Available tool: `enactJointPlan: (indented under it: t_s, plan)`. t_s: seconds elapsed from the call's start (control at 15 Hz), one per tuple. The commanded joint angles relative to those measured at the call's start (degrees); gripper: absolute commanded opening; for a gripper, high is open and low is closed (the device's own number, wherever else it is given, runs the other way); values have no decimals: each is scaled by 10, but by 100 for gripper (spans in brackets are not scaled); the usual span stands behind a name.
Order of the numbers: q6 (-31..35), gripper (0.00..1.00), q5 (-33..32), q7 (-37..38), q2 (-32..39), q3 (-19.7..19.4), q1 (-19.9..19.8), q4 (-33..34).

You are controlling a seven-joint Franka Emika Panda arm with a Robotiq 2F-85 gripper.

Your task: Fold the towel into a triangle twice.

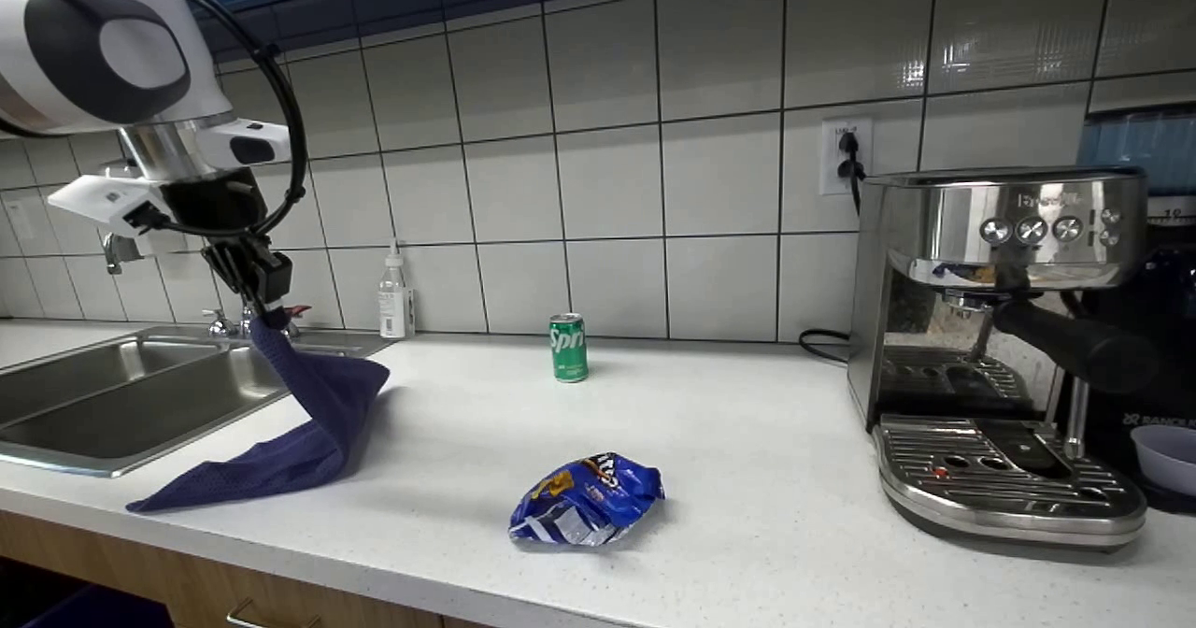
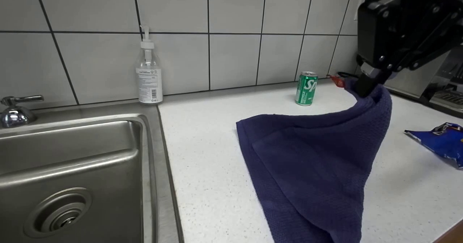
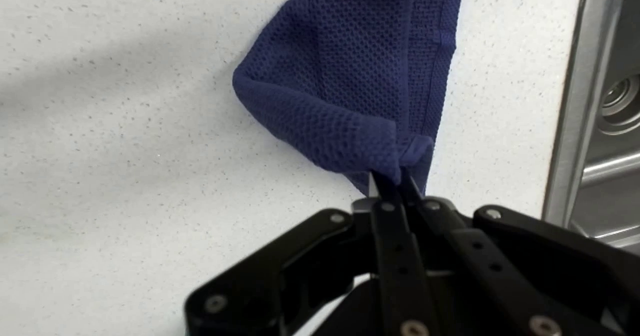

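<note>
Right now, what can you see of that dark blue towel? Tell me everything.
The towel is plain, navy to purplish, soft-looking cloth with a dimpled weave and hemmed edges. It is partly doubled over itself. One end is pinched in the tool and held up off the white counter; the rest drapes down and rests there, apart from the sink.

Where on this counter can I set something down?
The widest bare patch of counter looks to be between the soda can and coffee machine, behind the snack packet. A slimmer strip runs between the sink and the towel, which might shift over it. It's crowded around the towel itself, where the claw grips its raised end.
</note>
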Motion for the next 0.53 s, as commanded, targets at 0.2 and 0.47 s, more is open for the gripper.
enactJointPlan:
  t_s: [0.2, 0.47]
  plan:
    - [11, 1, 1, 14, 0, 30, -1, -5]
    - [10, 1, 0, 24, 13, 41, -1, 1]
